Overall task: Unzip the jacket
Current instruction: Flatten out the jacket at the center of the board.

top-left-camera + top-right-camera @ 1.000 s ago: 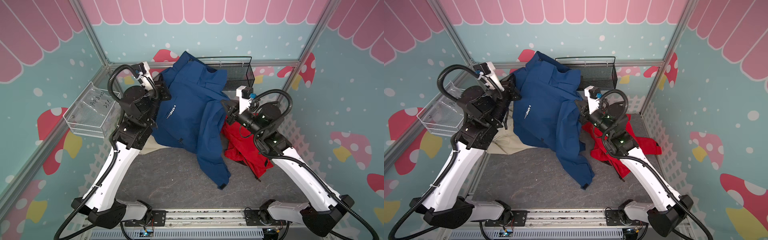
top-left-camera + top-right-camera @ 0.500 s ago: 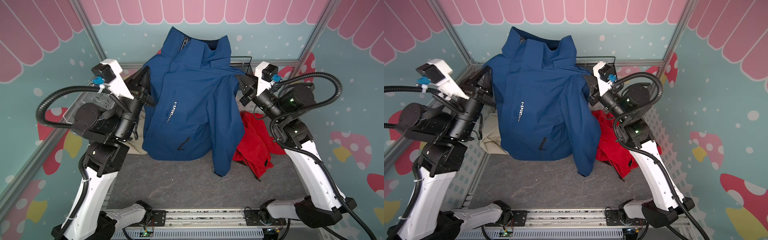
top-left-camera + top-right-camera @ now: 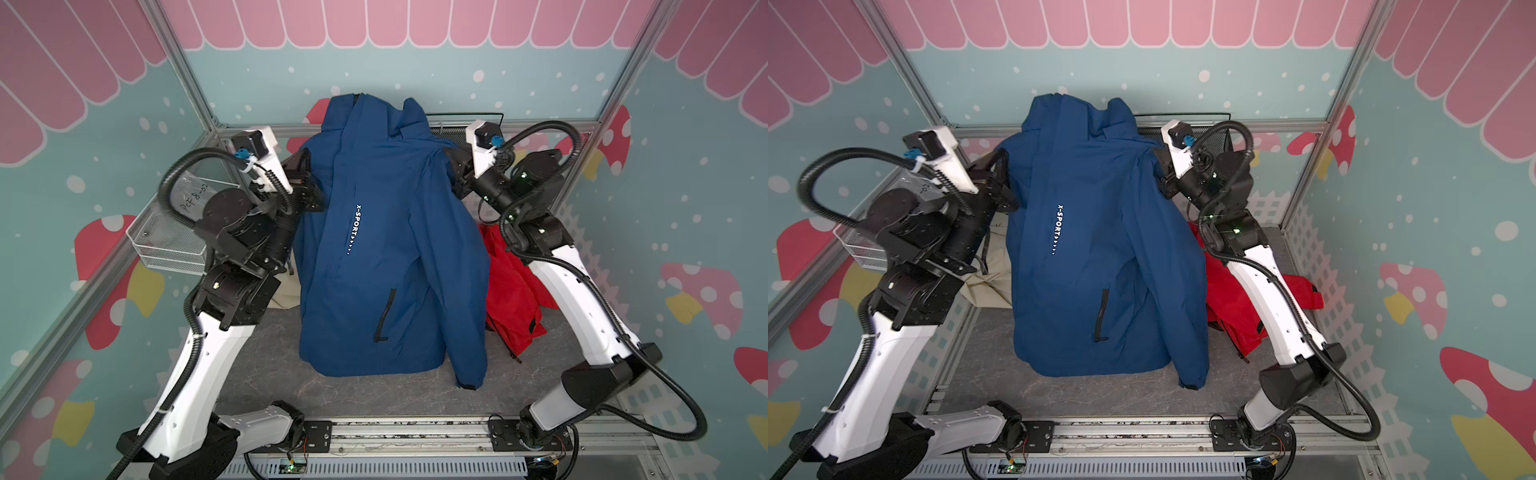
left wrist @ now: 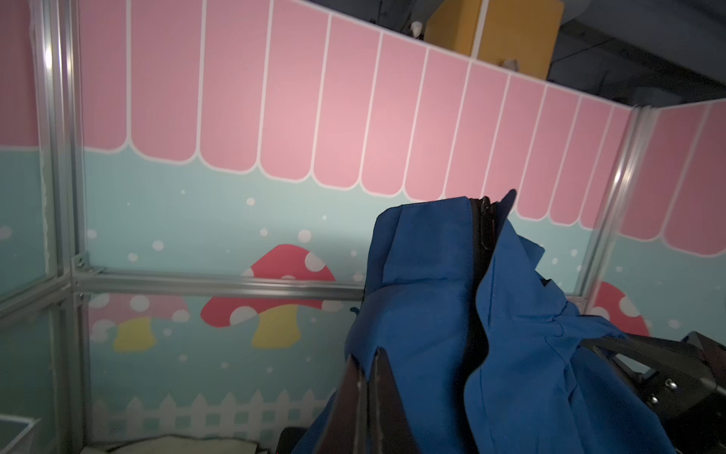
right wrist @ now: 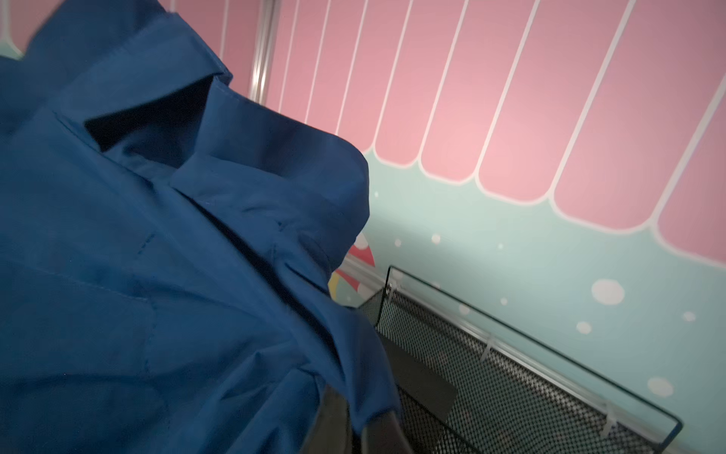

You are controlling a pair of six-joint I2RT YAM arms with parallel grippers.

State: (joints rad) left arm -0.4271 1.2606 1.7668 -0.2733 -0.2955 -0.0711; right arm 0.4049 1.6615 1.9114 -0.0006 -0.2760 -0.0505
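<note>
The left tool (image 4: 367, 365) is pressing its fingers together on a fold of the dark blue nylon jacket (image 3: 386, 257) at one shoulder, and the right tool (image 5: 353, 416) is pinching the opposite shoulder the same way. Between them the jacket is hanging front-out above the middle of the grey stone-patterned surface (image 3: 374, 395). Its hem is reaching down to that surface or just above it; which one cannot be told. The black zipper (image 4: 485, 228) is showing at the top of the collar and appears closed from there down, though the puller itself is too small to pick out. The cloth looks light, limp and somewhat slick, so it is likely to slide and bunch rather than resist a pull. A sound hold would be one tool on the collar just beside the puller for tension and the other on the puller tab. A red crumpled garment (image 3: 511, 291) is lying just beside the jacket under the right arm, and a beige cloth (image 3: 286, 286) is lying under the left.
</note>
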